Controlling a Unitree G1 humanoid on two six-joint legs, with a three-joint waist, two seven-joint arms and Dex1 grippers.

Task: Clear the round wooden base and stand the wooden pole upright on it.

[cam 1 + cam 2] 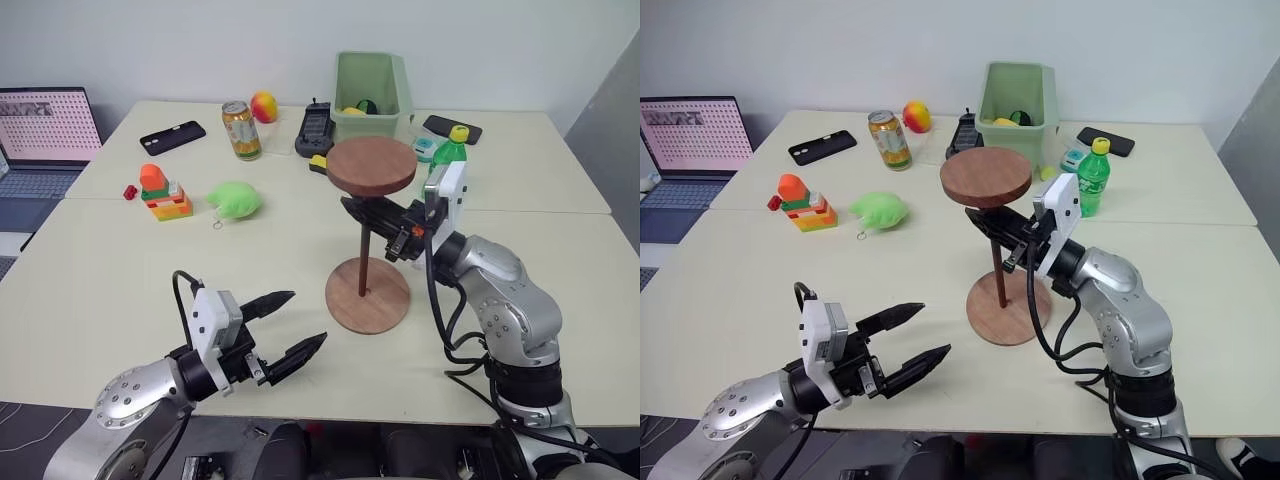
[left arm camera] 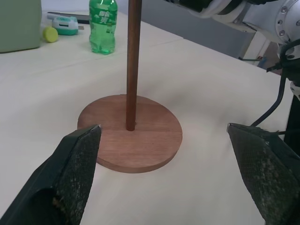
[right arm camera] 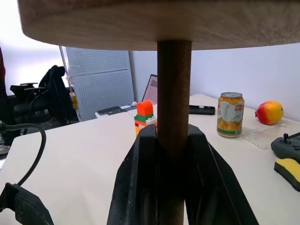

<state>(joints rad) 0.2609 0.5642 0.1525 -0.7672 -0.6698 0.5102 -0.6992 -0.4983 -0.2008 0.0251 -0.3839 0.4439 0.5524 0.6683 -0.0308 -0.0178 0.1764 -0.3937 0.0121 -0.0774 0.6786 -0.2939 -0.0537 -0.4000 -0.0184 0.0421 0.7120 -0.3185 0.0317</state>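
Note:
The round wooden base (image 1: 385, 305) lies flat on the table right of centre. The wooden pole (image 1: 364, 262) stands upright in its centre hole, its fixed disc (image 1: 371, 165) at the top. My right gripper (image 1: 372, 218) is shut on the pole just under that disc; in the right wrist view both fingers (image 3: 140, 187) clamp the pole (image 3: 174, 93). My left gripper (image 1: 309, 317) is open near the table's front edge, left of the base and apart from it. In the left wrist view the base (image 2: 150, 145) and pole (image 2: 133, 65) sit beyond its spread fingers (image 2: 70, 178).
Behind the pole stand a green bin (image 1: 372, 95), a green bottle (image 1: 450, 150) and a black controller (image 1: 314, 128). A can (image 1: 241, 130), a fruit (image 1: 264, 106), a phone (image 1: 172, 135), a green plush (image 1: 235, 199) and a block toy (image 1: 165, 192) lie at back left. A laptop (image 1: 45, 135) sits far left.

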